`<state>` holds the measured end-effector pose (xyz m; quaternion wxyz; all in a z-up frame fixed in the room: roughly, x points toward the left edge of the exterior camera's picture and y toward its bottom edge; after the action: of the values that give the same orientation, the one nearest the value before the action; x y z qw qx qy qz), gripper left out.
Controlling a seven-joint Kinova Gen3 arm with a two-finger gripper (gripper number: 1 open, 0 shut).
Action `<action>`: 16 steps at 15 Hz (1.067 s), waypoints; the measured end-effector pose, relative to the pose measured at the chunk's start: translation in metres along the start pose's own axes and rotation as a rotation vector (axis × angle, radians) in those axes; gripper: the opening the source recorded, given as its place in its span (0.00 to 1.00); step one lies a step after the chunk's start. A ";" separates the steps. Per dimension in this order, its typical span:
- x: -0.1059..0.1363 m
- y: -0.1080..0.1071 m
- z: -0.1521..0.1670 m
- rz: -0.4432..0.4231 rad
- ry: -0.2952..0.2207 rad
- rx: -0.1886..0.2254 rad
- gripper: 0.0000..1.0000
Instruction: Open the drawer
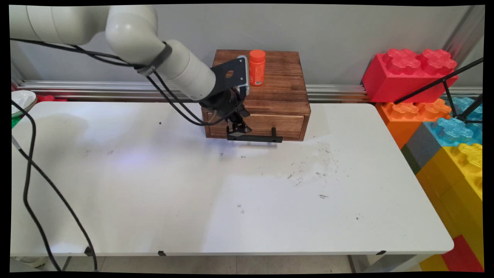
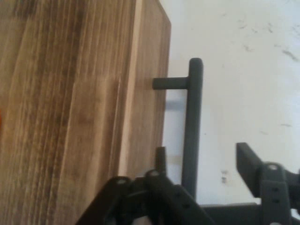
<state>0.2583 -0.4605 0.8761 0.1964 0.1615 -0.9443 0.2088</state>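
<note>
White table [image 1: 231, 208], coloured giant blocks [image 1: 409, 73], white bowl [image 1: 21, 100]

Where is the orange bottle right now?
In the main view, the orange plastic bottle stands upright on top of the brown wooden drawer box, near its middle, right of the arm's black mount.

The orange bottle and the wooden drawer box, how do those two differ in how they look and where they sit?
The orange bottle is small, round, bright and smooth; the wooden drawer box is far bigger, square-edged, dark brown and grained. The bottle stands upright on the box's top, near its middle; the box rests on the white table by the wall. The box has a black bar handle with the gripper open around it; the bottle is untouched. Both stand level.
</note>
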 end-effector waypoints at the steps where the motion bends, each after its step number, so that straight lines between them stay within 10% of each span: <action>1: 0.001 -0.002 -0.003 -0.008 -0.004 -0.017 1.00; 16: -0.004 0.005 0.000 -0.127 -0.100 -0.094 1.00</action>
<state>0.2599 -0.4550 0.8723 0.1691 0.2220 -0.9496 0.1430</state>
